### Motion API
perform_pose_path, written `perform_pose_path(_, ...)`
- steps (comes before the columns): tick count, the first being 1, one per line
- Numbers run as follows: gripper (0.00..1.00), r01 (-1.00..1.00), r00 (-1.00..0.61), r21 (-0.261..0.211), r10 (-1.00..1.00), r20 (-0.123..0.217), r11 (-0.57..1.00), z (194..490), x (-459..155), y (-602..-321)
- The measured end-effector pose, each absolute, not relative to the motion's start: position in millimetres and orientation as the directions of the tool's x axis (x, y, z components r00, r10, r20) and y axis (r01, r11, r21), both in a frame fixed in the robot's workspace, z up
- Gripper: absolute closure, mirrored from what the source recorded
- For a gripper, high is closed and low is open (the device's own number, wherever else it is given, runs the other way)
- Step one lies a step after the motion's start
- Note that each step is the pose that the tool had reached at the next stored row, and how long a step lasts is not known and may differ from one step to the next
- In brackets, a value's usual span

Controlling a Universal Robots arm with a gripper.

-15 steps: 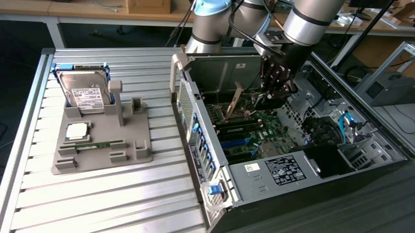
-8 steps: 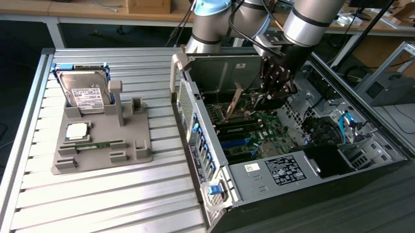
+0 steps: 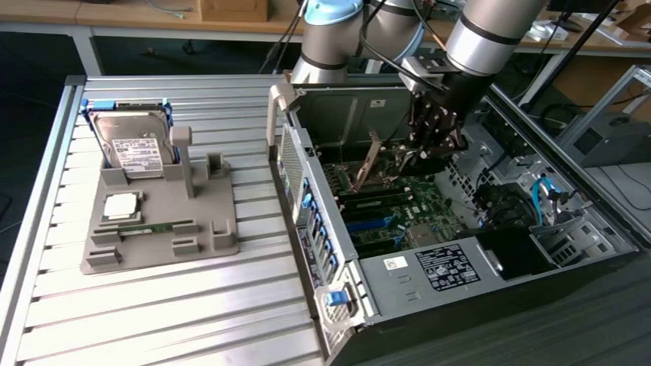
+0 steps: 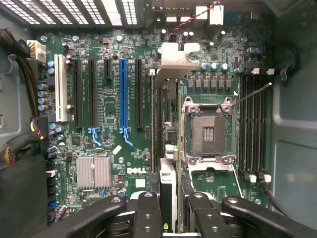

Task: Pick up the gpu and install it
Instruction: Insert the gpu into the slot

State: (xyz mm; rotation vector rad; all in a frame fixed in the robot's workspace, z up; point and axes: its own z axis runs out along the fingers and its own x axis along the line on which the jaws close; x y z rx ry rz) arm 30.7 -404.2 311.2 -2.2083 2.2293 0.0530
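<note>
My gripper (image 3: 409,156) reaches down into the open computer case (image 3: 508,252) and is shut on the gpu (image 3: 368,162), a thin brownish card held on edge just above the motherboard (image 3: 407,206). In the wrist view the gpu (image 4: 167,163) appears edge-on between the two black fingers (image 4: 148,213). Its silver bracket (image 4: 176,57) points toward the rear of the case. The card runs along the board between the black expansion slots (image 4: 138,91) and the processor socket (image 4: 208,130). I cannot tell whether its lower edge touches a slot.
A grey parts holder (image 3: 158,244) on the slatted table at the exterior view's left carries a hard drive (image 3: 133,149), a processor (image 3: 122,206) and a memory stick (image 3: 152,227). Inside the case are a blue slot (image 4: 123,94), a heat sink (image 4: 93,172) and cable bundles (image 4: 20,144).
</note>
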Motion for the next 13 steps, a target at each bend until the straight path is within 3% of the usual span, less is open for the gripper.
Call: perform_pose_path(13, 0.73, -1.000, -0.010, 0.022, -1.000, -0.026, 0.009, 311.1, 30.7, -411.9)
